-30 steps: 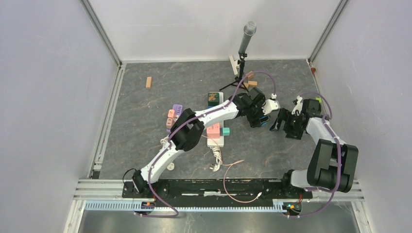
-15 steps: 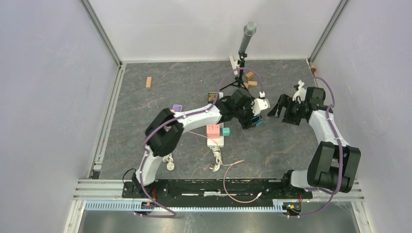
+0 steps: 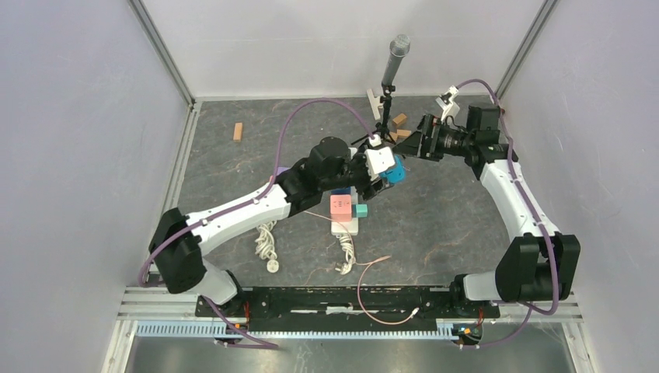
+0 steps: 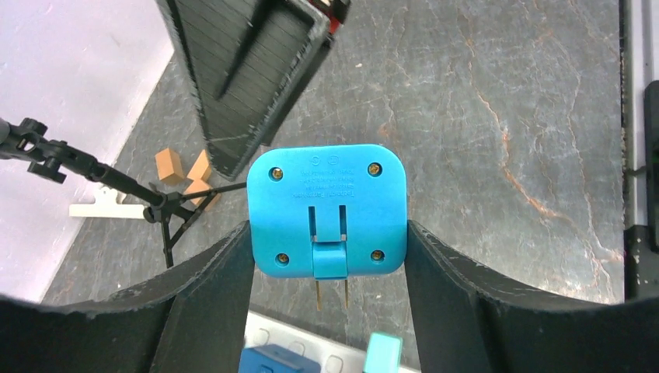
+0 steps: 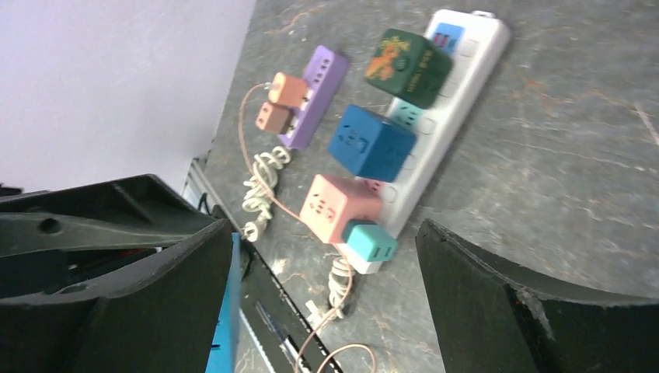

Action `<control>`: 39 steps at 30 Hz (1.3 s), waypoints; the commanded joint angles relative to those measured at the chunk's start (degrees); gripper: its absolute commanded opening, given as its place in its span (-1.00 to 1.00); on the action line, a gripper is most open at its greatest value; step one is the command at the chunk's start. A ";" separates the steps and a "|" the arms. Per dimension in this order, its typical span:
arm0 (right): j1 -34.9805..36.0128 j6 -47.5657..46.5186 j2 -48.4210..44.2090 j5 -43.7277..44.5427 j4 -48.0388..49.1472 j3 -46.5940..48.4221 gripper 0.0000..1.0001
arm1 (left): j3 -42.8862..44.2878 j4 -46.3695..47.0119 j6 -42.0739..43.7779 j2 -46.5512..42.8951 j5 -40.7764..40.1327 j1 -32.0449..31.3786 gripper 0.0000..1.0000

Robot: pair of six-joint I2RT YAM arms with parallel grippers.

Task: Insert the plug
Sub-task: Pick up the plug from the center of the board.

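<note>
A grey, stone-patterned table (image 3: 233,202) fills the scene. Near its middle lies a white power strip (image 5: 458,85), already carrying several coloured cube adapters (image 5: 370,144). The left tool (image 4: 328,233) is raised above the table just to the right of the strip's far half, its two fingers clenched on the flat sides of a blue plug (image 4: 326,194). The right tool (image 3: 414,144) hovers just beside it, jaws spread wide and grasping nothing. The plug is a squat, rounded square of hard plastic. Two thin brass prongs (image 4: 319,295) show at its lower edge, with the strip visible beneath them.

The plug looks light and stiff, and its smooth shell could twist or slip under a sideways push. The prongs seem the weak part, likely to bend if they meet the socket at an angle. The side walls look like the best hold, leaving the pronged face clear.
</note>
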 commanded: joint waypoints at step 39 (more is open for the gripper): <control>15.56 3.47 -0.08 -7.00 -3.82 0.06 0.41 | -3.61 -4.30 7.00 -7.96 -3.40 0.17 0.12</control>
